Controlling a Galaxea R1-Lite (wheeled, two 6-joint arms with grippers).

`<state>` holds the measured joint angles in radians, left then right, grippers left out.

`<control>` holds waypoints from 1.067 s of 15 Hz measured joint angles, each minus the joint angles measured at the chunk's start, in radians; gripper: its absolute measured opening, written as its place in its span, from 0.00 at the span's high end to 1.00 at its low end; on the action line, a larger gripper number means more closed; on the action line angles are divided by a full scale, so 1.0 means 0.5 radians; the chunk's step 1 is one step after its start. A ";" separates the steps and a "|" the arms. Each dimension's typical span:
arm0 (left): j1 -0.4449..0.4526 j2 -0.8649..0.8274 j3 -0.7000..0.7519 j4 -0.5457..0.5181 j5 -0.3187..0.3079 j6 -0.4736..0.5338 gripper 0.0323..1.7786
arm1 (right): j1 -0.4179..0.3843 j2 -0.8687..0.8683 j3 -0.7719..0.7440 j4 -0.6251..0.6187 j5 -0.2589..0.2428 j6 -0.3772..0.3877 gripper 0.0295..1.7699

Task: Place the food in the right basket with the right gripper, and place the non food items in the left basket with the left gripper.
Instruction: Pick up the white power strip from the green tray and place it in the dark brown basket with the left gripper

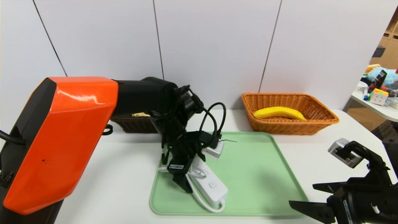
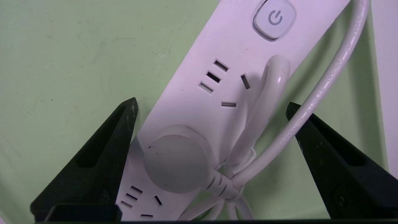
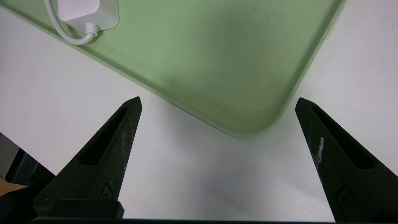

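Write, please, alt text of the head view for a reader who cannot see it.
The left hand, open, reaches down over a white power strip lying on a green tray on a white table. Behind, a banana lies in the orange basket; a dark basket is partly hidden by the arm. The right hand, open, waits near the tray's corner.

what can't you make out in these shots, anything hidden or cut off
- Dark brown woven wicker basket: head view, mostly hidden behind the left arm, so its contents cannot be told.
- Long white power strip: head view, far end covered by the open left hand; left wrist view cuts it at the edges.
- Open right hand: cut by the head view's corner.
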<state>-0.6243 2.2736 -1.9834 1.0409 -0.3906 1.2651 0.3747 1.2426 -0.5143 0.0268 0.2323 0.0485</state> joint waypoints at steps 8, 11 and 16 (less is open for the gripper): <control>0.000 0.003 -0.003 -0.027 -0.006 -0.029 0.05 | 0.000 0.001 -0.006 -0.002 0.024 0.001 0.04; 0.000 0.003 -0.005 -0.034 -0.006 -0.025 0.20 | 0.002 0.002 -0.007 -0.002 0.025 0.000 0.04; -0.001 0.003 -0.005 -0.086 -0.015 -0.026 0.45 | 0.002 0.001 -0.008 -0.002 0.026 -0.001 0.04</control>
<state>-0.6249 2.2749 -1.9857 0.9981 -0.3983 1.2521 0.3755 1.2430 -0.5181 0.0260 0.2453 0.0481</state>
